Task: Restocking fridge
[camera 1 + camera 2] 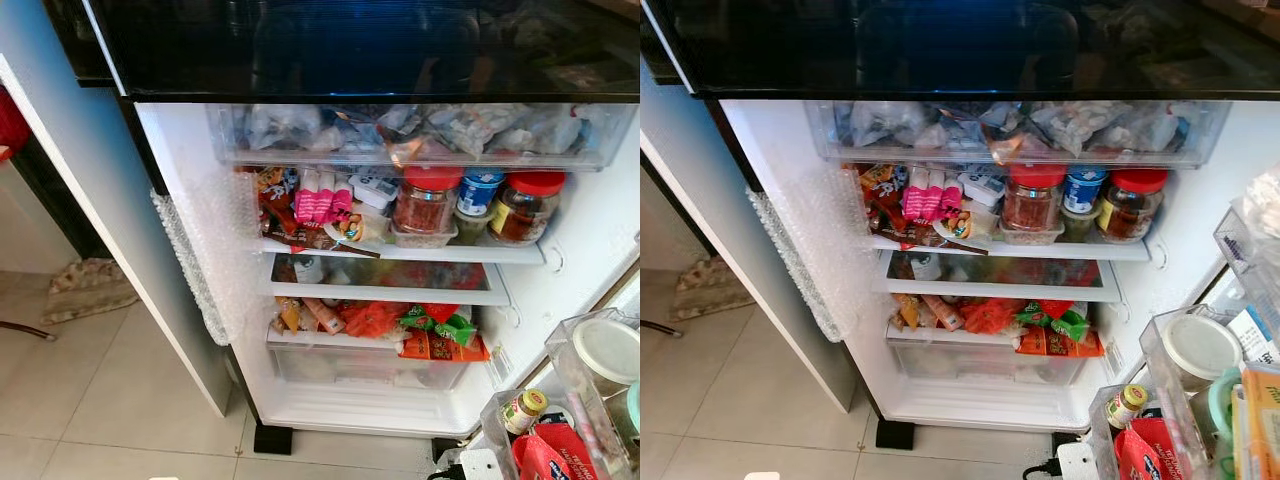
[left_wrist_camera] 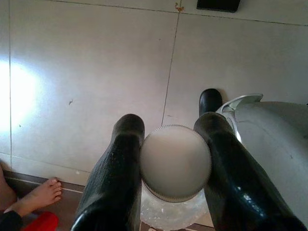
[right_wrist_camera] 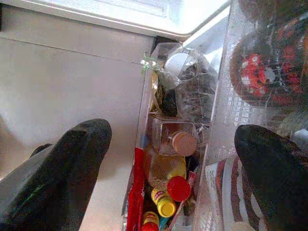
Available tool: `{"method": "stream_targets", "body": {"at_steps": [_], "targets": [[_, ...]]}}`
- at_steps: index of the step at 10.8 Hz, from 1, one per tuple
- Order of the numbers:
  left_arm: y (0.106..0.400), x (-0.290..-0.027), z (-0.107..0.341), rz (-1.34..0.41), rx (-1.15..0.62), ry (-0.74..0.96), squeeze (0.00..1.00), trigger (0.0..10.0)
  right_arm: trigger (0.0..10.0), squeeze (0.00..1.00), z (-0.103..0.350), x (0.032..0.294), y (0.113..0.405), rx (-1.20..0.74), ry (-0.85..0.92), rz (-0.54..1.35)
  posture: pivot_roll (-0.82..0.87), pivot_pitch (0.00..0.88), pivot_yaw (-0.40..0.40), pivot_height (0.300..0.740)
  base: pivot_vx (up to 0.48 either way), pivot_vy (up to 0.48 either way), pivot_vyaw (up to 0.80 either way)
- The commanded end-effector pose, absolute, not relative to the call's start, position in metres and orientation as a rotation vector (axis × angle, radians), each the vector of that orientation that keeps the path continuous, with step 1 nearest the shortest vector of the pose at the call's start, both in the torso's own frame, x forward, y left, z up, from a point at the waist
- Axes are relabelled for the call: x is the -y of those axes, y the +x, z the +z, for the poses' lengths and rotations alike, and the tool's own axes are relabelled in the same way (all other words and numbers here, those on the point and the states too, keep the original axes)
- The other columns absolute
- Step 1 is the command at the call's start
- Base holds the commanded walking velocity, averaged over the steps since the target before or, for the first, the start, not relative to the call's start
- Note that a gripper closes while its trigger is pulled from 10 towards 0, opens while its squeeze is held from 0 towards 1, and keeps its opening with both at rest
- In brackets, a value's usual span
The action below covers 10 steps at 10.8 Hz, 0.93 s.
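White-lidded jar [image 2: 175, 163] in left end effector [image 2: 168, 168].

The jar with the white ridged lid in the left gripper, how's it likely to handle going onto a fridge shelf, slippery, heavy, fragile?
The jar looks clear and smooth below its white ridged lid, so it may slip. The left gripper pinches it at the lid between its fingers, and the lid's ridges probably help the grip. If glass, it is likely fragile and fairly heavy, so set it down gently.

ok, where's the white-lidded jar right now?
In the left wrist view, the white-lidded jar is clamped between the left gripper's two black fingers, held above the tiled floor, with a person's bare foot nearby.
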State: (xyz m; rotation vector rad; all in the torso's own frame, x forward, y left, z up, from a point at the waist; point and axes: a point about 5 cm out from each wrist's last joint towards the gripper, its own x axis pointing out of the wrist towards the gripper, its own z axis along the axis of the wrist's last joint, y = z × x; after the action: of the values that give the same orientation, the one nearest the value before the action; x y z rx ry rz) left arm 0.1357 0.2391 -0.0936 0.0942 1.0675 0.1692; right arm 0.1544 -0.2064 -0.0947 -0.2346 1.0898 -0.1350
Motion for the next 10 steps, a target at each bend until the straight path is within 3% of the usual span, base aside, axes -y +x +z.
{"method": "stream_targets", "body": {"at_steps": [1, 10], "targets": [[0.1317, -0.2398, -0.0950, 0.166, -1.088, 0.099, 0.00, 10.0, 10.0, 0.00, -0.0945, 0.2073, 0.1544, -1.090, -0.241, -0.133, 0.03, 0.000, 0.024, 0.740, 0.000, 0.000, 0.00], [0.1306, -0.2400, -0.0953, 0.160, -1.091, 0.109, 0.00, 10.0, 10.0, 0.00, -0.0944, 0.2098, 0.1528, -1.096, -0.306, -0.170, 0.03, 0.000, 0.022, 0.740, 0.000, 0.000, 0.00]]}}
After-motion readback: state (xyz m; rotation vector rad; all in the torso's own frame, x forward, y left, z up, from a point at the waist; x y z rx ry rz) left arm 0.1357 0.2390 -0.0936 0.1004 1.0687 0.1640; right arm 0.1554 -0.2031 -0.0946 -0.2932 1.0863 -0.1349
